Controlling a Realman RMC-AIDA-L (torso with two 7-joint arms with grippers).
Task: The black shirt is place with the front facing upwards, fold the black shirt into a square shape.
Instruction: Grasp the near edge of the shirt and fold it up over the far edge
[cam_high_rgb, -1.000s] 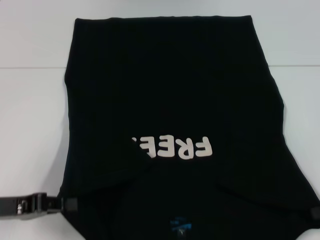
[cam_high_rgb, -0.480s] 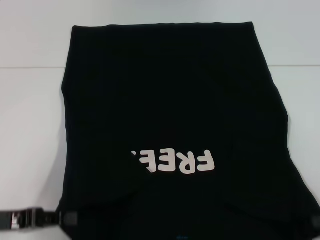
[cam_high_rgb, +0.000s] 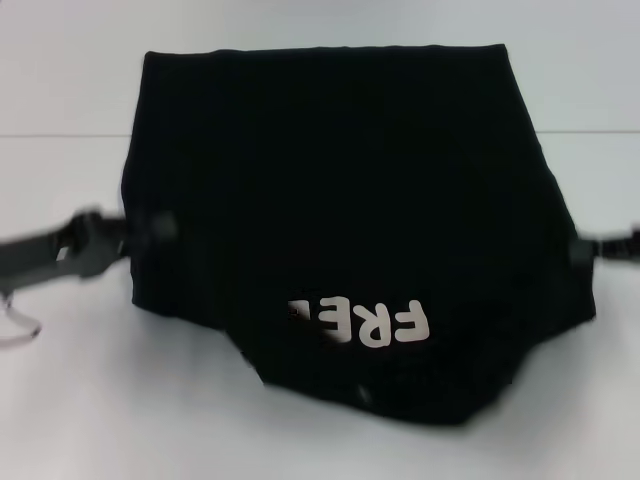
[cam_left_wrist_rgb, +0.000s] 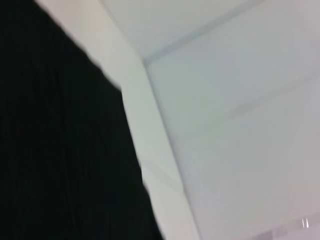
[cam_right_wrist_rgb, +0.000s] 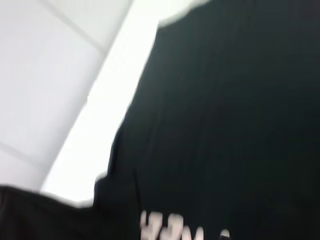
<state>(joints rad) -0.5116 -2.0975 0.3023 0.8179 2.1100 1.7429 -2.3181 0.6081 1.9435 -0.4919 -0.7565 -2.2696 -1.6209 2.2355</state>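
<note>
Both grippers — left (cam_high_rgb: 150, 228), right (cam_high_rgb: 582, 250) — grip the black shirt's (cam_high_rgb: 340, 200) side edges.

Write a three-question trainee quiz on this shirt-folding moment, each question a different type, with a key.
1. True or false: the black shirt lies between the left gripper and the right gripper.
2. The white lettering sits nearer which shirt edge: A) far, B) near?
3. Fill in: the shirt rests on a ___ table.

Key: 1 true; 2 B; 3 white.
</note>
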